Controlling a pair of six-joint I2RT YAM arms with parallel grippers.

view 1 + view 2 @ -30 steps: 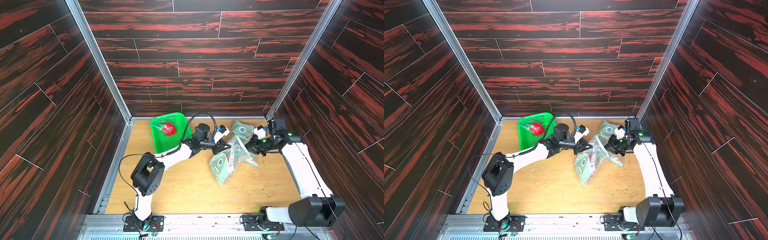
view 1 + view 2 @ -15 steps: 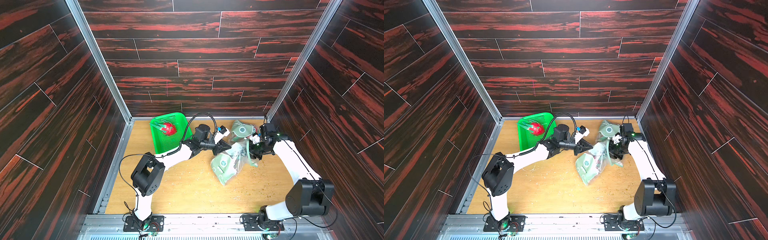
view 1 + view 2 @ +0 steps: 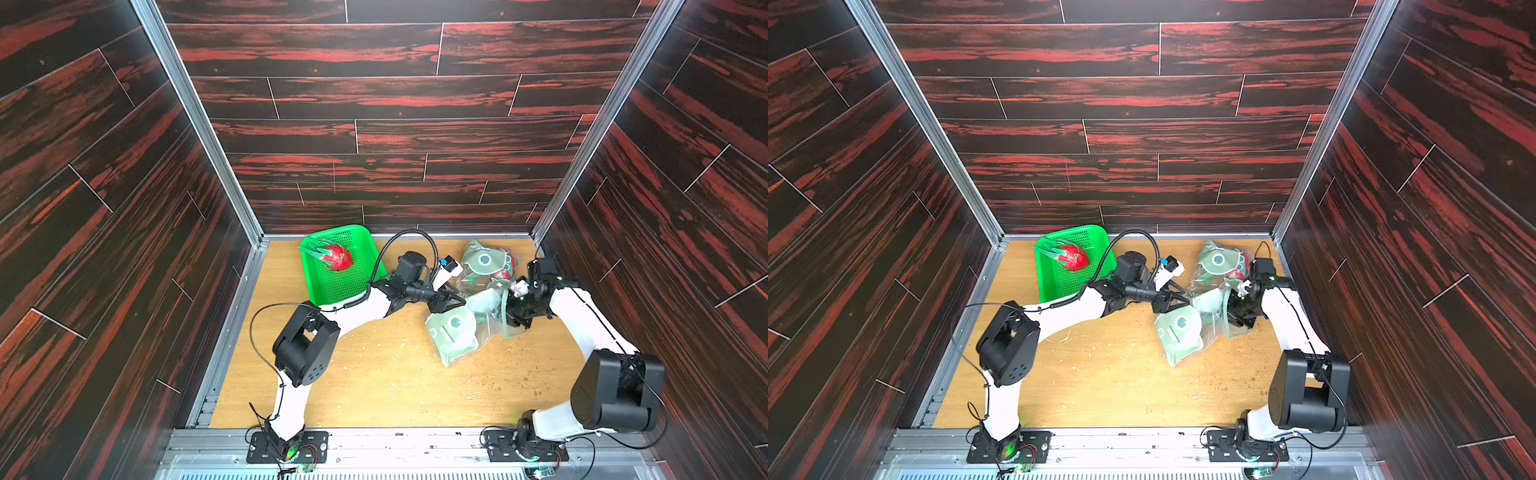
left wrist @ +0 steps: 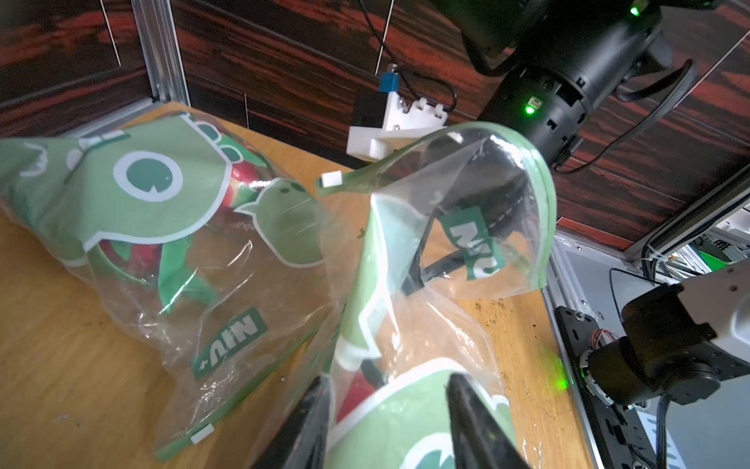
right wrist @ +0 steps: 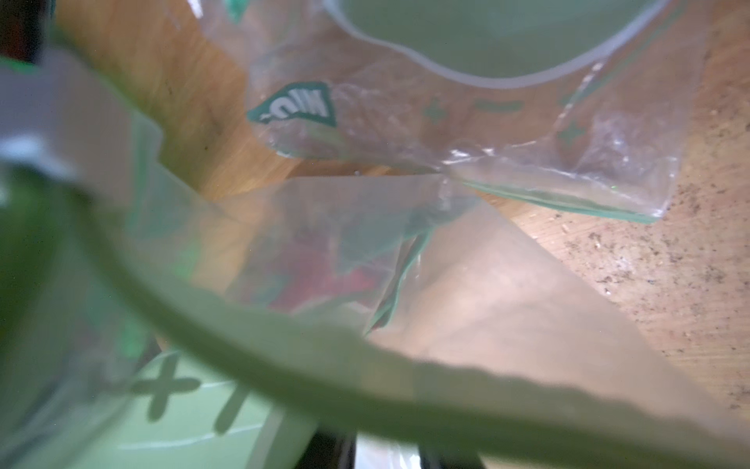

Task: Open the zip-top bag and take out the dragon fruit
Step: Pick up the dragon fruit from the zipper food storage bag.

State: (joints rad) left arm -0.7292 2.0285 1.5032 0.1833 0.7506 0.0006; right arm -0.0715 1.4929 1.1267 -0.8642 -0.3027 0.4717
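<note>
One zip-top bag (image 3: pixel 453 332) (image 3: pixel 1179 332), clear with green frog print, lies mid-table with its mouth gaping (image 4: pixel 507 170). A dragon fruit shows red through its plastic (image 4: pixel 357 390) (image 5: pixel 324 280). My left gripper (image 3: pixel 451 300) (image 3: pixel 1177 302) (image 4: pixel 389 379) is open, its fingers standing either side of the bag's near end. My right gripper (image 3: pixel 515 322) (image 3: pixel 1237 322) (image 5: pixel 387 454) points down at the bag's mouth. The green zip strip (image 5: pixel 284 337) hides most of it, and a narrow gap shows between its dark fingers. Another dragon fruit (image 3: pixel 337 258) (image 3: pixel 1073 257) lies in the green basket (image 3: pixel 332 229).
A second frog-print bag (image 3: pixel 486 262) (image 3: pixel 1219 262) (image 4: pixel 154 191) with red fruit (image 4: pixel 243 174) inside lies at the back right, touching the first. The basket stands at the back left by the left arm. Crumbs dot the wooden table (image 3: pixel 395 386). Dark walls enclose three sides.
My left gripper's jaws have parted around the bag's end. The right gripper has come forward and down onto the bag's mouth, and the bag has shifted and puffed open.
</note>
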